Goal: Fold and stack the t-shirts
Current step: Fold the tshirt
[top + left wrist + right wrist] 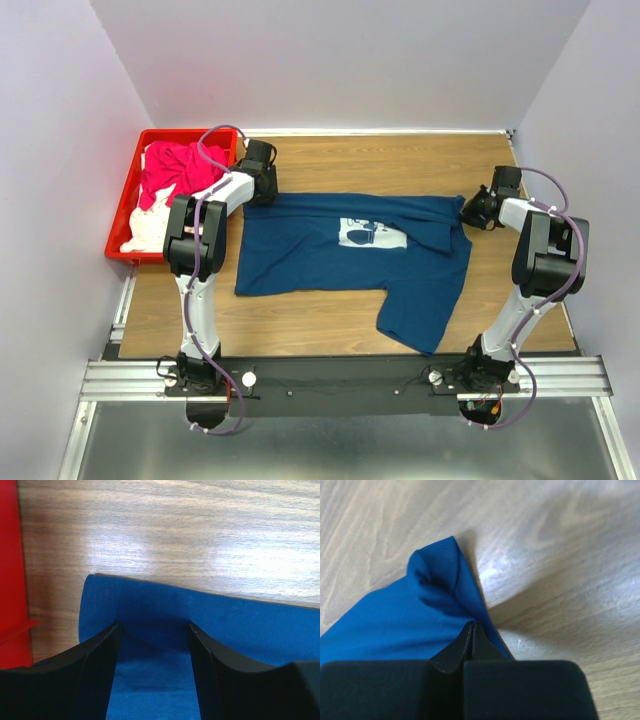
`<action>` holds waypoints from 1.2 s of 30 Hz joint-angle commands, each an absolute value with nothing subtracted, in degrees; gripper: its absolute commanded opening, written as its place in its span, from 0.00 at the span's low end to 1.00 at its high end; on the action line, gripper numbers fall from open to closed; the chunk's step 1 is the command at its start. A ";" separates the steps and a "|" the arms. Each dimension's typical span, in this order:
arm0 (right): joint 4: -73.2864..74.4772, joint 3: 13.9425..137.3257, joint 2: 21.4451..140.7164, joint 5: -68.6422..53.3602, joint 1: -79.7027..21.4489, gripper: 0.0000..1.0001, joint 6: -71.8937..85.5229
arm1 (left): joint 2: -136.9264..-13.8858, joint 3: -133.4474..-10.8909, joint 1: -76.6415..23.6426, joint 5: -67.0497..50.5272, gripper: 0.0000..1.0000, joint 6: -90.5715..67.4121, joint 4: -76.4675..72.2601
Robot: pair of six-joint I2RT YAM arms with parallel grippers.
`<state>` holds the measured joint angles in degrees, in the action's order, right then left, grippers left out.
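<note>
A navy blue t-shirt (340, 255) with a white chest print lies spread on the wooden table, one part hanging toward the front right. My left gripper (262, 186) sits at its far left corner. In the left wrist view the left gripper (154, 628) stands open, its fingers (95, 670) straddling the blue cloth (225, 625) near its edge. My right gripper (471, 211) is at the shirt's far right corner. The right wrist view shows that gripper (472, 625) shut, pinching a raised fold of the blue cloth (395, 615). A magenta-pink t-shirt (175, 170) and a white one (150, 228) lie in the crate.
A red plastic crate (122, 208) stands at the far left of the table, and its red wall (10, 580) shows in the left wrist view. Pale walls close in the left, back and right. A metal rail runs along the near edge.
</note>
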<state>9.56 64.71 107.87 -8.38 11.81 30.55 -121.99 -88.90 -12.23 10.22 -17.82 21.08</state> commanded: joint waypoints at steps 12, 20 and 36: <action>5.01 74.52 116.09 -18.01 12.48 0.20 26.11 | -122.87 -87.19 -11.60 12.74 0.64 -16.87 24.52; 5.71 79.80 119.00 -16.35 11.16 0.24 22.77 | -122.96 -87.36 -11.60 12.83 0.64 -16.79 24.61; 7.38 81.74 119.00 -10.99 6.68 0.31 16.79 | -122.96 -87.28 -11.60 12.74 0.64 -16.79 24.52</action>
<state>6.17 79.81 118.85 -13.96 7.75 19.25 -121.99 -88.90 -12.21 10.61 -17.80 21.08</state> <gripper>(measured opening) 0.306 0.643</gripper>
